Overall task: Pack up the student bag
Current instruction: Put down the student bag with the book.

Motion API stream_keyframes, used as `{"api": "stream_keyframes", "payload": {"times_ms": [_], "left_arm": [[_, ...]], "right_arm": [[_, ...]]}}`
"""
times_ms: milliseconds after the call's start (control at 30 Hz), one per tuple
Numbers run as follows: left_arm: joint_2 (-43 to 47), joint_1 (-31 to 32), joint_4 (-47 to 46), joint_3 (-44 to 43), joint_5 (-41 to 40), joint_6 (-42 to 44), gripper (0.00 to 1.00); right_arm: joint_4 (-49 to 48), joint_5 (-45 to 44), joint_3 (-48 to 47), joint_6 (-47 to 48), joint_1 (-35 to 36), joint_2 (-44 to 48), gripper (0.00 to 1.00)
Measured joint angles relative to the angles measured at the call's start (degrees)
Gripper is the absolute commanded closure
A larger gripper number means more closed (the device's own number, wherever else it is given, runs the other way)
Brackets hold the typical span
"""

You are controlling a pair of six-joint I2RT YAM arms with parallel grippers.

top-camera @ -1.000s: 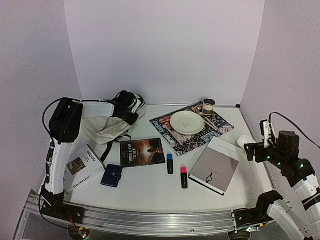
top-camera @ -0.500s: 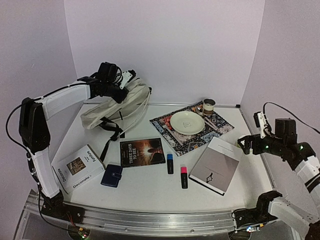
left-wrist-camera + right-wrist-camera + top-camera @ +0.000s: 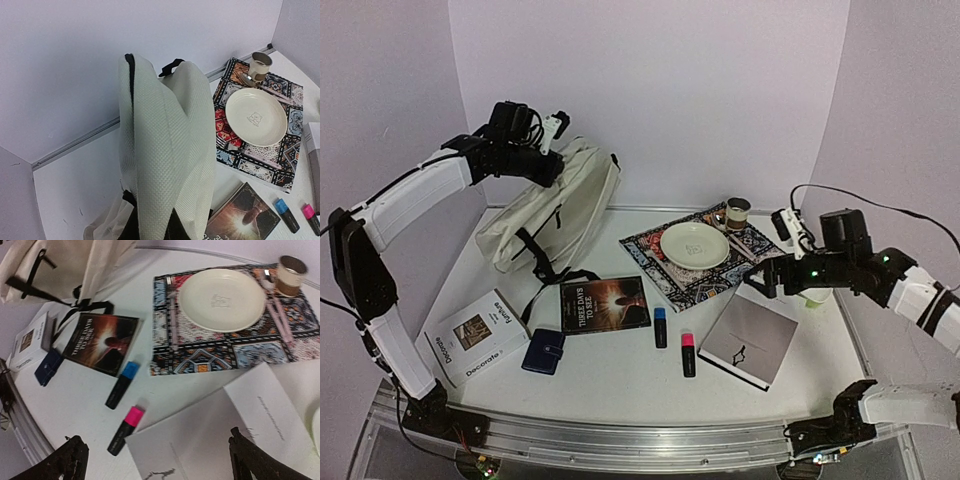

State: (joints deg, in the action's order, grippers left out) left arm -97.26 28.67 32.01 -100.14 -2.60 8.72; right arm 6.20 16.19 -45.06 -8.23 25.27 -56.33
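Note:
The student bag (image 3: pixel 560 205) is cream fabric with black zipper trim and dark straps. It hangs tilted at the back left, its lower end on the table. My left gripper (image 3: pixel 550 165) is shut on its upper edge; in the left wrist view the bag (image 3: pixel 165 140) fills the middle and its fabric is pinched in the gripper (image 3: pixel 152 227). My right gripper (image 3: pixel 765 282) is open and empty above the far edge of the grey book (image 3: pixel 752 338). In the right wrist view the gripper (image 3: pixel 160 460) straddles that book (image 3: pixel 225 430).
A dark book (image 3: pixel 605 303), a blue highlighter (image 3: pixel 660 326), a pink highlighter (image 3: pixel 688 353), a navy wallet (image 3: pixel 543 351) and a white "Decorate" book (image 3: pixel 478 336) lie in front. A patterned placemat (image 3: pixel 760 250) holds a plate (image 3: pixel 694 245) and a cup (image 3: pixel 737 212).
My left arm has swung up from low at the bag and raised the bag off the table at its top. My right arm has reached left, over the grey book.

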Motion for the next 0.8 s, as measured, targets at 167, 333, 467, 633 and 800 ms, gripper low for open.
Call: {"api": "stream_keyframes", "payload": {"times_ms": [167,333,467,633,800], "left_arm": [[1.6,0.0,1.2,-0.9,2.1,-6.5,1.0],[3.6,0.0,2.7,-3.8,4.6,-11.7,1.0],[5.7,0.0,2.7,-6.5,7.2,-14.7,1.0],[8.3,0.0,2.1,-9.3,12.4,-18.5,1.0],[9.5,0.0,0.5,-9.4,19.1,-22.9,1.0]], "right_arm": [[-7.9,-3.6,0.0,-3.8,9.5,-6.8,0.02],[-14.7,-7.0,-0.2,-6.8,16.1,-12.6,0.02],[-19.3,-8.1,-0.2,-9.1,18.4,-14.9,0.02],[-25.7,-8.3,-0.2,-12.3,19.6,-16.4,0.02],[-31.8,-8.1,-0.2,-15.2,20.6,-19.7,0.02]]}}
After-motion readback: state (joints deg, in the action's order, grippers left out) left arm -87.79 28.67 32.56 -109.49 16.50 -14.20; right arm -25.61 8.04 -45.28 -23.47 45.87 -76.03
